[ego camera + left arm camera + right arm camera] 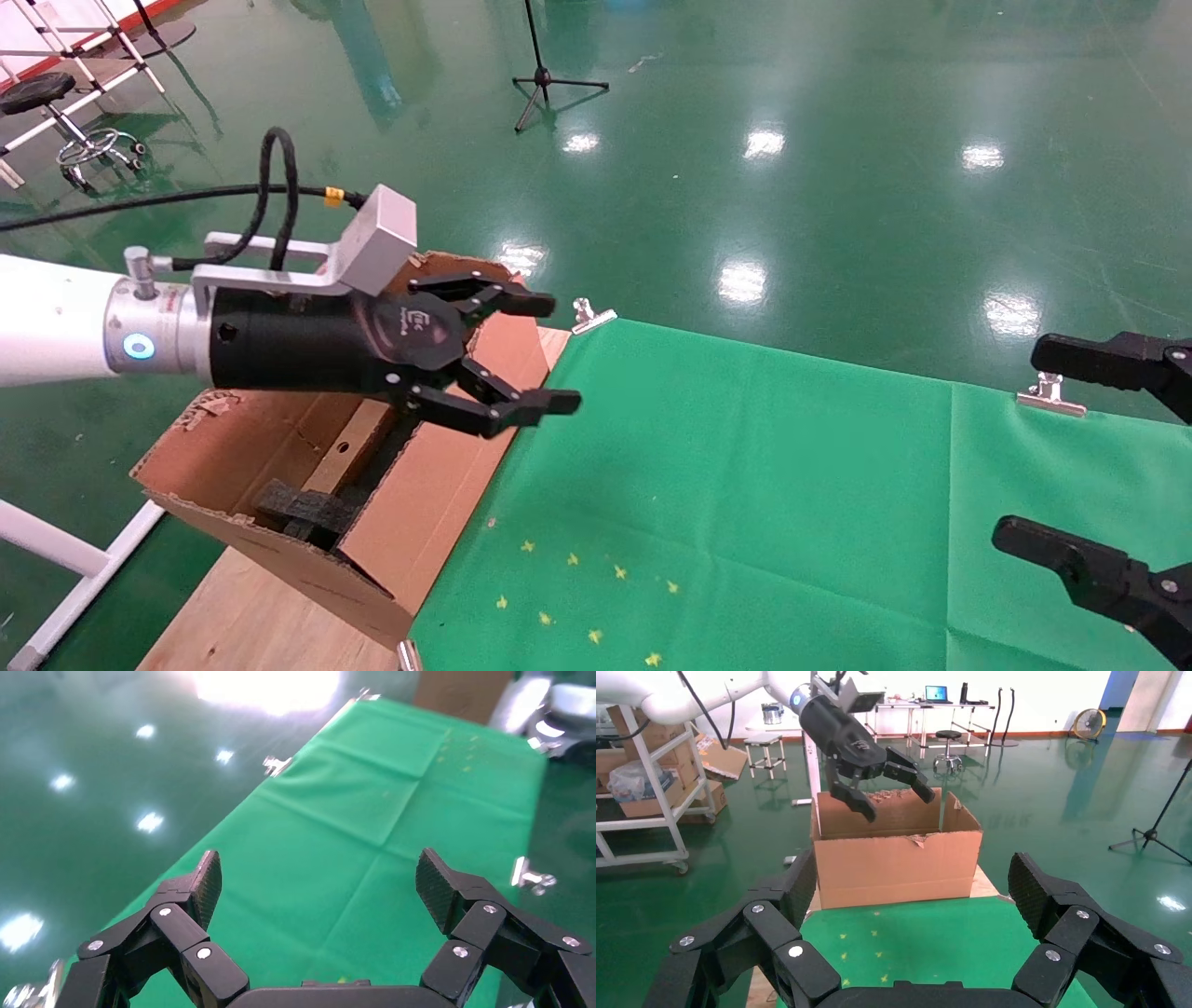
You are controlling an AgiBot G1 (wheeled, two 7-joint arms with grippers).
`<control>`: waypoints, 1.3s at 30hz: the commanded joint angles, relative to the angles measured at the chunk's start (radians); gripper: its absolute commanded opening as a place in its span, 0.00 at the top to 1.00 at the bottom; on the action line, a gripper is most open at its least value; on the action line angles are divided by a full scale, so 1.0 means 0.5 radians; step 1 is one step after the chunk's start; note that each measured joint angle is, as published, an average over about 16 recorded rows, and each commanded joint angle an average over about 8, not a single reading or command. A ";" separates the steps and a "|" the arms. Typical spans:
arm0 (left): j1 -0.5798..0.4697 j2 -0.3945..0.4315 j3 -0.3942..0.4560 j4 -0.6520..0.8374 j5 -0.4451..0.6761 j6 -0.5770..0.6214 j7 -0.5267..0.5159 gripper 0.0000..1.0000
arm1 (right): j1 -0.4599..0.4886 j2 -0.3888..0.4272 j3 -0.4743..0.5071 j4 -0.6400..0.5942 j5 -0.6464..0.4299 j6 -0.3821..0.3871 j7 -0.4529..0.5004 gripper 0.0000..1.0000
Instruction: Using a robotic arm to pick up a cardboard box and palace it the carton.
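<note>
**Op:** Carton (438,503) sat at the table's left end, on bare wood just beside the green cloth (745,485). Head cam showed inside it: black foam (307,513) at the near end and a long brown piece w/ a round hole (349,447) lying along the bottom. Looked like the cardboard box, but I couldn't confirm.

**Obs:** And the left gripper?

**Op:** Left gripper (554,354) hung above the carton's far right wall, fingers spread wide, nothing between them. Its own wrist cam saw mostly cloth and floor past the pads (209,881), no carton at all.

**Obs:** Right side?

**Op:** Right gripper (1071,447) sat at the table's right edge, also wide open, empty. Its cam gave me the carton's outside wall (898,864) w/ ragged top edge and the left gripper above it; interior hidden there.

**Obs:** Room to move?

**Op:** Cloth between the arms was bare except small yellow marks (587,596). Metal clips (592,315) pinned the cloth at the far edge.
</note>
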 commanded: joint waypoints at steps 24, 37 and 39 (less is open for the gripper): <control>0.569 0.060 -0.389 -0.578 -0.580 0.032 0.183 0.00 | 0.000 0.000 0.000 0.000 0.000 0.000 0.000 0.00; 0.615 0.065 -0.421 -0.622 -0.630 0.036 0.195 0.00 | -0.001 0.000 0.000 -0.001 0.000 0.000 0.000 0.00; 0.610 0.064 -0.418 -0.617 -0.624 0.036 0.194 0.00 | -0.001 0.000 0.000 -0.001 0.000 0.001 0.000 0.00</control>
